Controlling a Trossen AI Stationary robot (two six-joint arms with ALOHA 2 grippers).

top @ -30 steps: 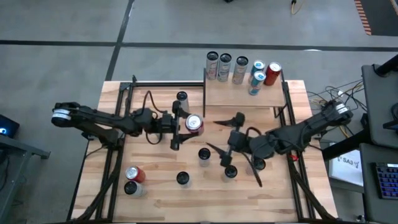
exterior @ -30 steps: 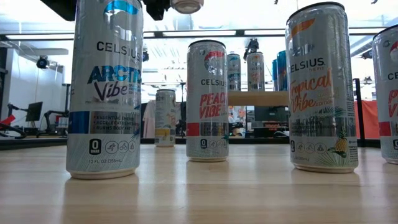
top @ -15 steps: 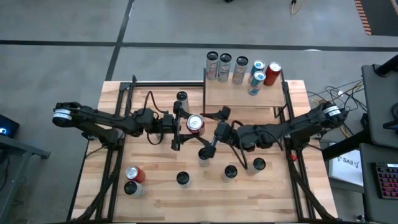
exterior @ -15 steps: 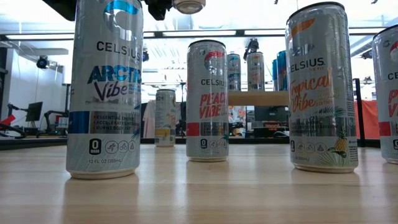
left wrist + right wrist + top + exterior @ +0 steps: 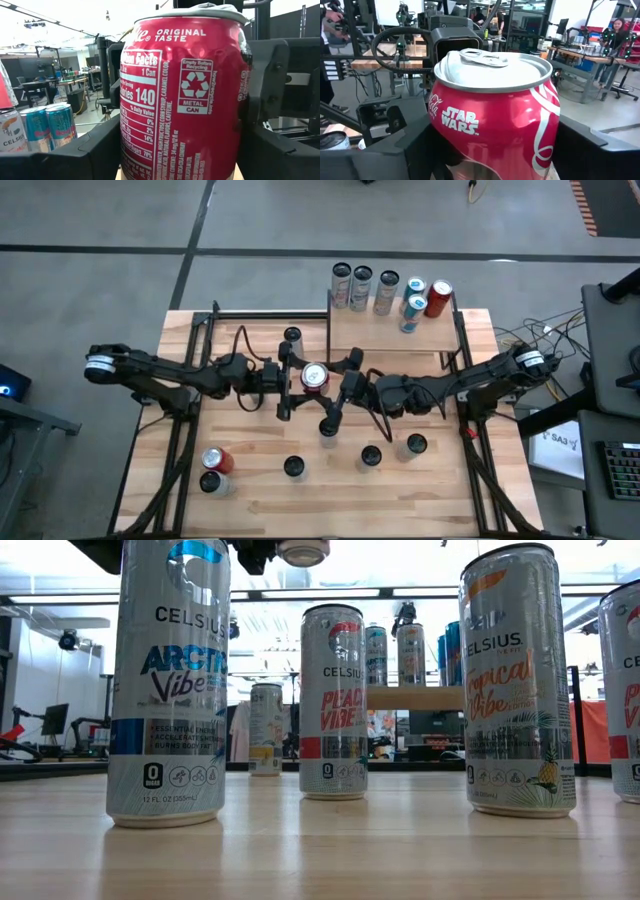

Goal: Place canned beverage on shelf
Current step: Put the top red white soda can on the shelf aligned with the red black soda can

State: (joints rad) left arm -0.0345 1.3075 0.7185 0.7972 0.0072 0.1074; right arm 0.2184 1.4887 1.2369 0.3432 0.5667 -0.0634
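A red cola can (image 5: 314, 377) hangs upright above the middle of the table, its underside showing at the top of the low view (image 5: 303, 550). My left gripper (image 5: 300, 380) comes at it from the table's left and my right gripper (image 5: 332, 384) from the right; both are shut on it. The shelf (image 5: 390, 332), a small light-wood board on black posts, stands at the far edge of the table, right of centre. Several cans (image 5: 385, 292) stand upright along its far edge. My left gripper pinches the can's side wall (image 5: 126, 145) between its two fingers (image 5: 90, 152), level, from the table's left. The can stands upright in the hold, lifted clear of the table. My right gripper has the same can between its two fingers (image 5: 395, 150), which lie against opposite sides of the wall (image 5: 436, 125) below the rim. It comes level from the table's right, opposite the left gripper. The can's top (image 5: 492, 67) is up.
Several slim cans stand upright on the table below and around the grippers: one at the far side (image 5: 291, 336), a row toward the near edge (image 5: 328, 428) (image 5: 370, 456) (image 5: 294, 467) (image 5: 415, 445), and two at the near left (image 5: 214, 468). Black frame rails (image 5: 180, 440) run along both sides.
My right gripper has swung from over the near middle of the table toward the left and far side, up to the held can, turning level as it came; its fingers now stand against the can's sides. The can has stayed where it was.
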